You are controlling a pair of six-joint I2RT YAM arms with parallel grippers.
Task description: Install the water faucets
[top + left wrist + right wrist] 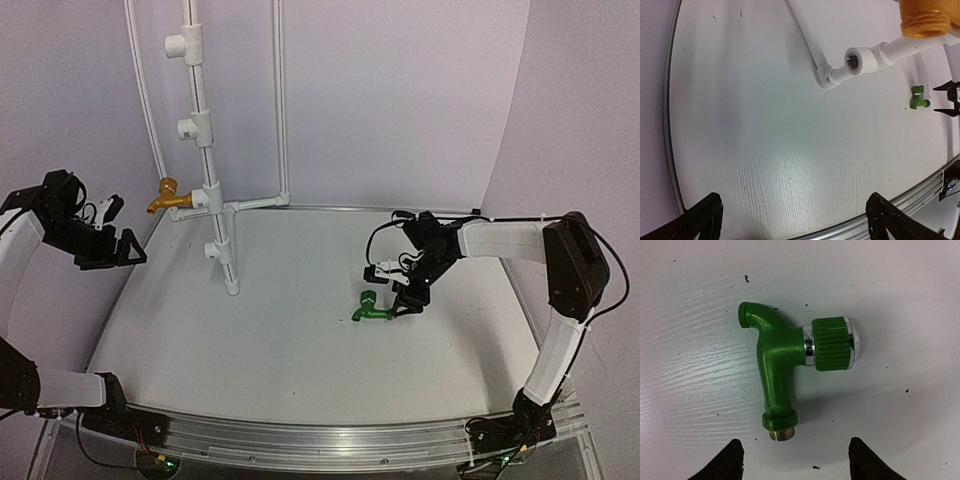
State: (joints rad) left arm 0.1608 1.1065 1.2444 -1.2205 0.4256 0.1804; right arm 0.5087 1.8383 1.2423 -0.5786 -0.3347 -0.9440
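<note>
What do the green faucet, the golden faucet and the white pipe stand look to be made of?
Green faucet: moulded plastic, glossy, with a ribbed knob; the ring and threaded end look metal or chromed. Golden faucet: brass-coloured, semi-gloss; metal or plastic, cannot tell. Pipe stand: white plastic, probably, smooth and matt.

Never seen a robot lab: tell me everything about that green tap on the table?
The green faucet looks like glossy plastic: curved spout, ribbed round knob with a chrome ring, metal threaded end. It lies flat on its side on the white table. Nothing touches it; the right gripper hovers open near its threaded end.
</note>
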